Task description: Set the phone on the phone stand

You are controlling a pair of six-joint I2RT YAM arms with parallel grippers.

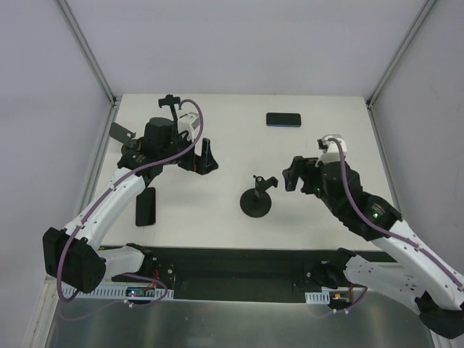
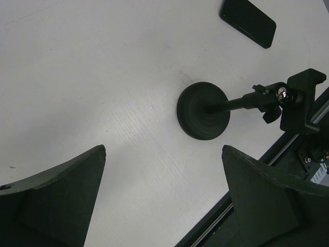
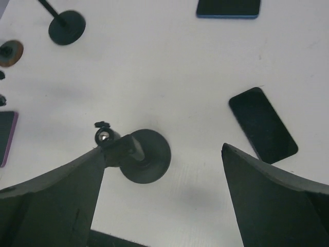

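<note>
A black phone stand with a round base (image 1: pixel 256 204) stands mid-table, its clamp head tilted; it also shows in the left wrist view (image 2: pixel 203 110) and the right wrist view (image 3: pixel 149 157). A blue-edged phone (image 1: pixel 283 119) lies flat at the far side and shows in the right wrist view (image 3: pixel 227 7). A black phone (image 3: pixel 262 123) lies right of the stand, hidden under my right arm from above; it also shows in the left wrist view (image 2: pixel 248 21). My left gripper (image 1: pixel 201 161) (image 2: pixel 163 149) is open and empty, left of the stand. My right gripper (image 1: pixel 291 175) (image 3: pixel 163 148) is open and empty, above the stand's right side.
A third phone (image 1: pixel 146 206) lies at the near left by my left arm. A second stand (image 1: pixel 170 103) is at the far left, with a grey flat piece (image 1: pixel 122 132) beside it. The table's dark front edge (image 2: pixel 241 206) is close in front of the stand.
</note>
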